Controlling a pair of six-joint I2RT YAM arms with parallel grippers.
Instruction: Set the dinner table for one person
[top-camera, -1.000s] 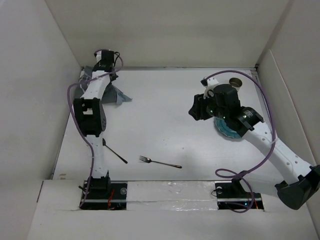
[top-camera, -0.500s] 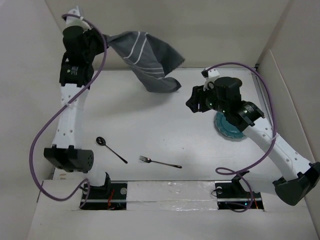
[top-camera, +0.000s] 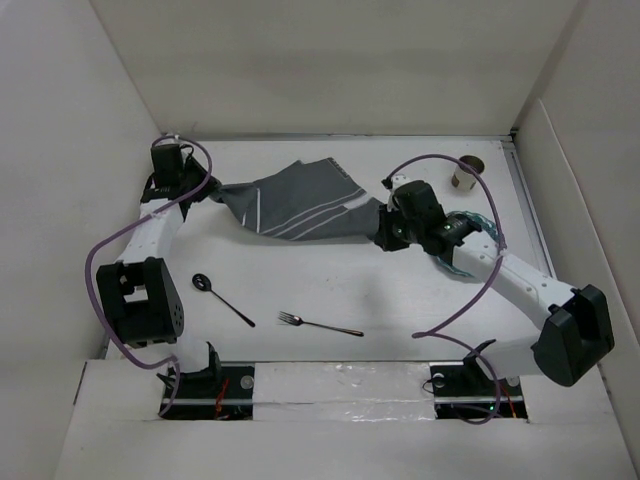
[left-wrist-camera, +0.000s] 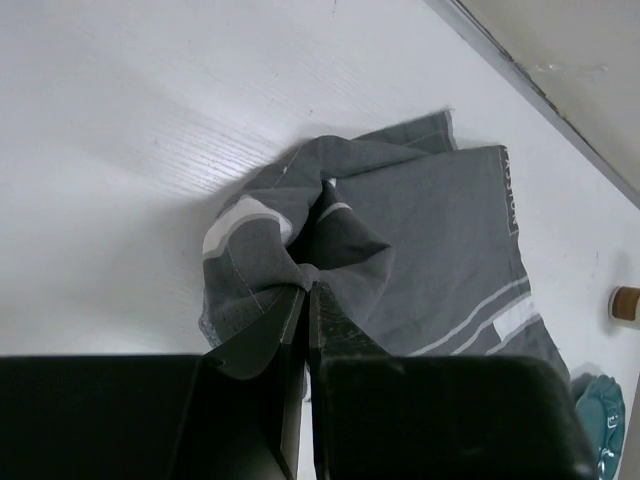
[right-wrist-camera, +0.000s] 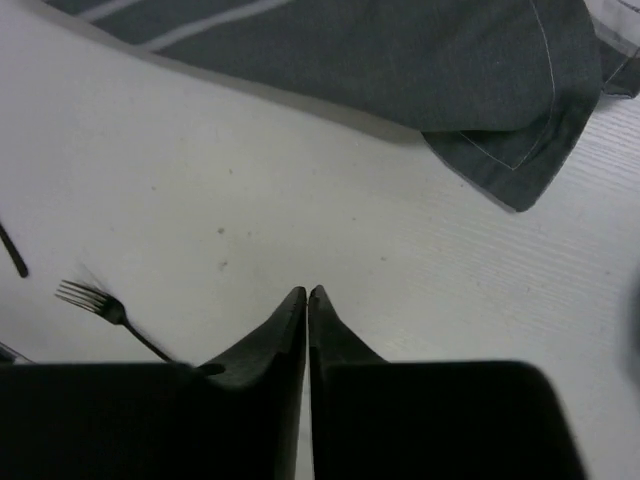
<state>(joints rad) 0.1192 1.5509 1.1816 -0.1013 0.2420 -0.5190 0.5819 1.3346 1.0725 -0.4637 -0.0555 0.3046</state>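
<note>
The dark grey white-striped cloth (top-camera: 300, 205) lies spread on the white dinner table (top-camera: 300, 285) between the two arms. At the back left, my left gripper (top-camera: 205, 190) is shut on a bunched corner of the cloth (left-wrist-camera: 330, 235), and its tips (left-wrist-camera: 308, 288) pinch the fabric. My right gripper (top-camera: 383, 236) sits at the cloth's right end. In the right wrist view it (right-wrist-camera: 307, 291) is shut with nothing in it, over bare table, with the cloth's folded corner (right-wrist-camera: 510, 150) just ahead of it.
A fork (top-camera: 320, 325) and a dark spoon (top-camera: 222, 298) lie near the front. A teal plate (top-camera: 470, 222) is partly hidden under the right arm. A small cup (top-camera: 465, 172) stands at the back right. White walls enclose the table.
My left arm swung the cloth down from the air and it now lies spread on the table. My right gripper has shut and come down toward the cloth's right end, still well above the table.
</note>
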